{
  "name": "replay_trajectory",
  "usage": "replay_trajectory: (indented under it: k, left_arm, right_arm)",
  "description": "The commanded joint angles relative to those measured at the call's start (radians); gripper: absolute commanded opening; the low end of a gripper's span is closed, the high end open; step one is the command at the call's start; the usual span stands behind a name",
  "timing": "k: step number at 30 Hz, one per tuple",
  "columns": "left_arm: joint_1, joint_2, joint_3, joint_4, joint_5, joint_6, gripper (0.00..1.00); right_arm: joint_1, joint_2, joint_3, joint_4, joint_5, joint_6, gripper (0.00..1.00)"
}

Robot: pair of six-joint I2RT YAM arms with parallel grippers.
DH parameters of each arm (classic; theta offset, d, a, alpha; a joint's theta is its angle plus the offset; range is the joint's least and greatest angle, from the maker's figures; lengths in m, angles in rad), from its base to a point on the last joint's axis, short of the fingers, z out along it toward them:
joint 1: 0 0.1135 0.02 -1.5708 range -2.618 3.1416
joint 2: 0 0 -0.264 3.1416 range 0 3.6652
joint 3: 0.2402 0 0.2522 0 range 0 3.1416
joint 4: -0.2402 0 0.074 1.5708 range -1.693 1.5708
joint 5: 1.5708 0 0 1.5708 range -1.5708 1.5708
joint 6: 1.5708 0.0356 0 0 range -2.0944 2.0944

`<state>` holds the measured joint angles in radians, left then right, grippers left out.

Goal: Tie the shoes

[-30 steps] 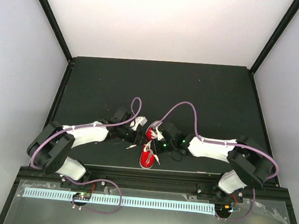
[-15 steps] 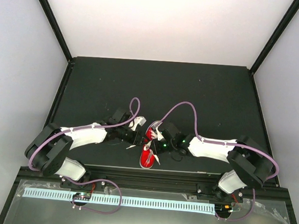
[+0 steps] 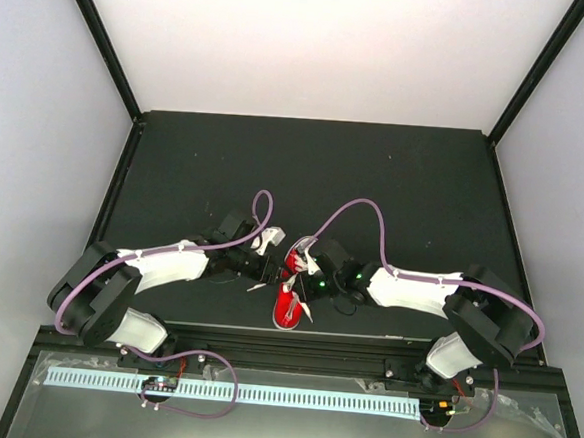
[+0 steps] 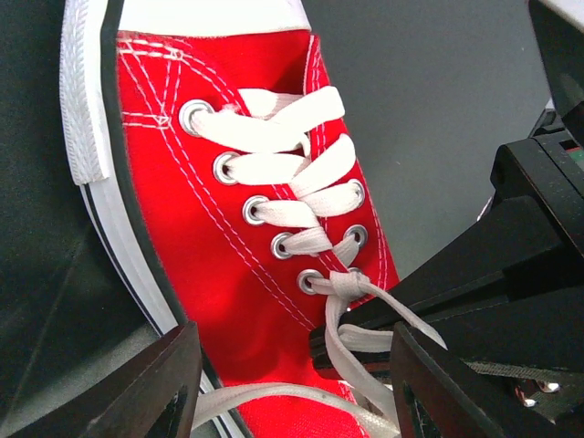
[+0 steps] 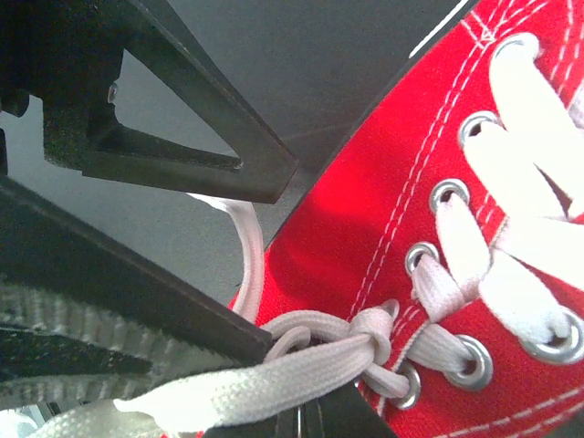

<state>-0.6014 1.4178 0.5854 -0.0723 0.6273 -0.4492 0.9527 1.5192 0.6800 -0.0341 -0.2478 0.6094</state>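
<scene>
Shoe half tied: first knot in, bow not yet made.
The shoe [image 3: 286, 307] lies on the tabletop [image 3: 375, 185] near its front edge, between both arms. Its laces [image 4: 274, 132] cross in a plain knot [image 4: 345, 285] at the top eyelets, ends loose; no loops show, so the bow seems still to do. The right gripper [image 4: 318, 344] is pressed together on a lace [image 5: 228, 388] beside the knot; the left gripper [image 4: 292, 365] stands spread, holding nothing.
</scene>
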Motion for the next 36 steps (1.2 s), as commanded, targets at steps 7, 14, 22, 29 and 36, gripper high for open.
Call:
replay_trajectory:
  k: [7, 14, 22, 29, 36]
  left_arm:
    - [-0.001, -0.008, 0.007, 0.036, 0.006, -0.015, 0.67]
    - [-0.001, -0.004, 0.01, 0.04, -0.001, -0.02, 0.71]
    - [0.0, 0.013, 0.014, 0.009, -0.074, -0.048, 0.74]
    - [0.0, 0.004, 0.012, -0.005, -0.121, -0.072, 0.75]
    - [0.005, -0.024, 0.008, -0.011, -0.142, -0.075, 0.79]
  right_arm:
    - [0.003, -0.017, -0.009, 0.006, 0.018, 0.006, 0.02]
    - [0.002, -0.019, -0.01, 0.007, 0.018, 0.006, 0.02]
    - [0.004, -0.019, -0.01, 0.005, 0.018, 0.006, 0.02]
    - [0.003, -0.021, -0.012, 0.004, 0.019, 0.006, 0.02]
    - [0.003, -0.022, -0.013, 0.006, 0.021, 0.006, 0.02]
